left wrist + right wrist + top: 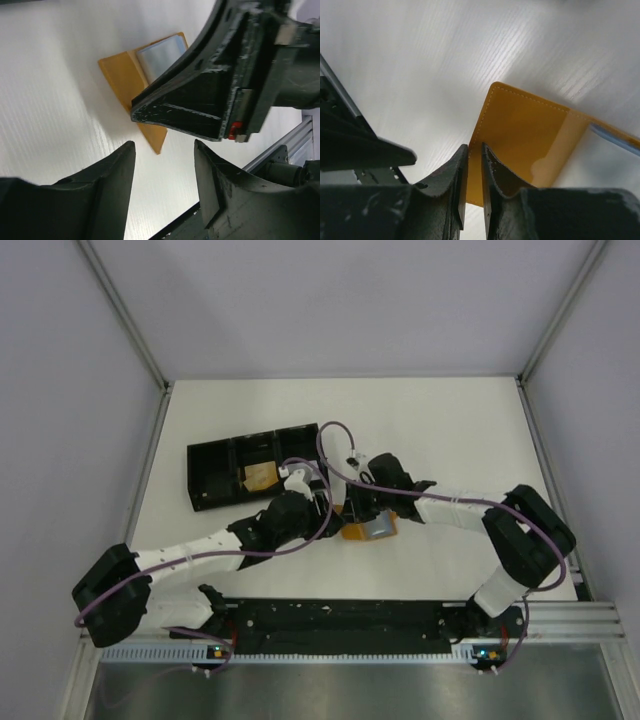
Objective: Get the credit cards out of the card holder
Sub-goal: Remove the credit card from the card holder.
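The left arm point(190, 555) is stretched from the near left corner toward the middle of the white counter point(450, 430). It is bent at the elbow and laid low over the counter. Just behind it, a black tray point(215, 475) with three compartments is set on the counter. A small tan thing point(260, 477) is seen in the middle compartment. It is too small to tell what it is. The other two compartments are too dark to be seen into.

The left hand point(164, 146) is held just beside the card holder point(520, 130). Its two fingers are spread apart and nothing is held between them.

The orange-tan card holder is found in the middle of the counter, between the two hands. It is tilted, and a shadow is cast under it. It cannot be told if its low corner is touching the counter. A pale blue credit card point(161, 54) is seen inside the holder.

The right hand point(474, 147) is pointed left. Its fingers are pressed close together and are clamped on the near edge of the card holder. The right arm point(460, 508) is stretched in from the near right corner and is folded sharply at the elbow.
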### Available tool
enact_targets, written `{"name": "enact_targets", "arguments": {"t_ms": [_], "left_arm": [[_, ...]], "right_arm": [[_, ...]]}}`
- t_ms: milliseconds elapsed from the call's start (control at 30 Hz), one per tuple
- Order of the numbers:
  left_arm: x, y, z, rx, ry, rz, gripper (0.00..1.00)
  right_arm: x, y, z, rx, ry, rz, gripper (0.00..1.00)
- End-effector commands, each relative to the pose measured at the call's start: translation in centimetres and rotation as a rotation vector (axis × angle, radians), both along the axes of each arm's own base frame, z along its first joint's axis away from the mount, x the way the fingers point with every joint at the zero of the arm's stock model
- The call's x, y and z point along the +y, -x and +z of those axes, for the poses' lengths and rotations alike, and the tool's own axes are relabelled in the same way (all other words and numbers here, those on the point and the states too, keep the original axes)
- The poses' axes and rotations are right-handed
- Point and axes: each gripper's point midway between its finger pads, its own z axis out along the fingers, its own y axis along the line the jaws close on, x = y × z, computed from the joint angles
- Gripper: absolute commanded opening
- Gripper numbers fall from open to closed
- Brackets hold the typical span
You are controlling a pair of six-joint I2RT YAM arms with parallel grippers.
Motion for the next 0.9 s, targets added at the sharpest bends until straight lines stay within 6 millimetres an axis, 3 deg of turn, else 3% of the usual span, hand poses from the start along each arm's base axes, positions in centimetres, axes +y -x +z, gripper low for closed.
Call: {"name": "enact_targets", "arguments": {"t_ms": [0,133,267,600,767,867], "left_arm": [[-0.9,-0.3,1.3,-0.038,0.049,-0.018,0.46],[-1.2,-0.6,0.9,-0.027,0.044,-0.008,0.28],[-1.1,-0.9,-1.0,0.013,0.008,0.021,0.20],[-3.5,-1.4,-3.9,0.085,0.018,-0.008,0.15],[-4.8,-1.5,-4.4,0.106,0.026,-0.041,0.08],[-4.5,-1.2,-3.9,0.106,0.036,-0.036,0.08]], "right_arm": [[0.5,-0.8,-2.2,-0.004,0.086,-0.003,0.16],[0.4,-0.8,-3.7,0.015,0.125,-0.015,0.16],[0.5,-1.0,-3.2,0.006,0.117,-0.026,0.16],[-1.3,-2.3,-0.2,-0.093,0.137,-0.142,0.15],[-1.1,-2.3,-0.8,-0.066,0.137,-0.147,0.14],[-1.2,-2.1,-1.8,-0.043,0.155,-0.155,0.13]]}}
